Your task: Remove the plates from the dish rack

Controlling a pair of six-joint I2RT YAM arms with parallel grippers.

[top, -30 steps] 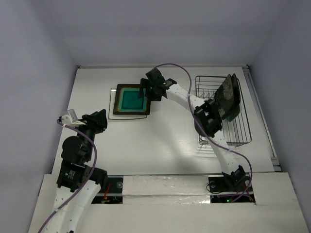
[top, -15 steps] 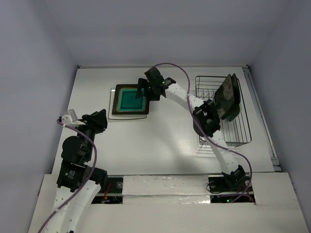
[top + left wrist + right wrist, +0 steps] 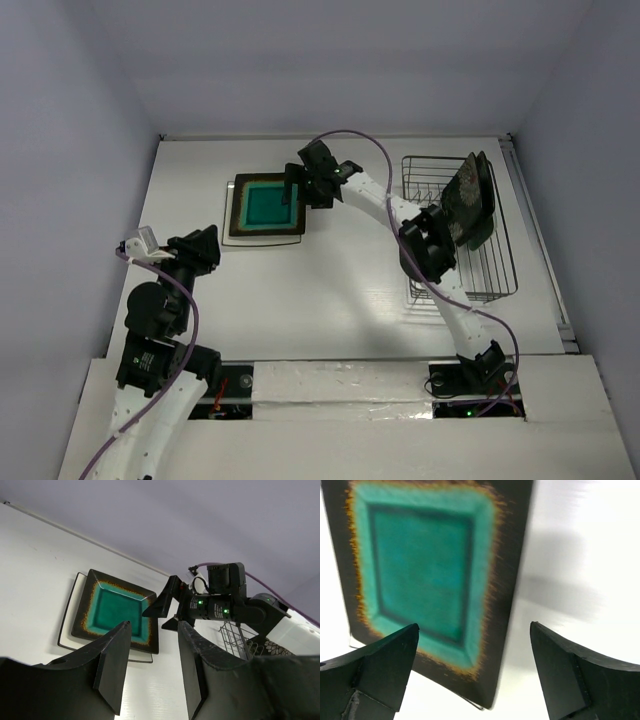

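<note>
The dark-rimmed plate with the teal centre (image 3: 265,207) lies flat on the white square plate (image 3: 228,238), whose edge shows under it. Both also show in the left wrist view, the teal plate (image 3: 117,612) above the white plate's edge (image 3: 67,639). My right gripper (image 3: 293,190) hovers open over the teal plate's (image 3: 420,570) right rim, holding nothing (image 3: 475,630). The black flowered plate (image 3: 468,200) stands upright in the wire dish rack (image 3: 490,270). My left gripper (image 3: 205,245) is open and empty (image 3: 153,627), near the plates' front left. The mint-green plate is partly visible in the rack.
The rack stands at the table's right side, near its right edge, and shows in the left wrist view (image 3: 235,635). My right arm (image 3: 425,245) reaches across the table's middle from the rack side. Walls close the table at the back and sides.
The teal plate has shifted slightly left and settled on the white plate. My right gripper stays open above its right rim. The left arm has barely moved.
</note>
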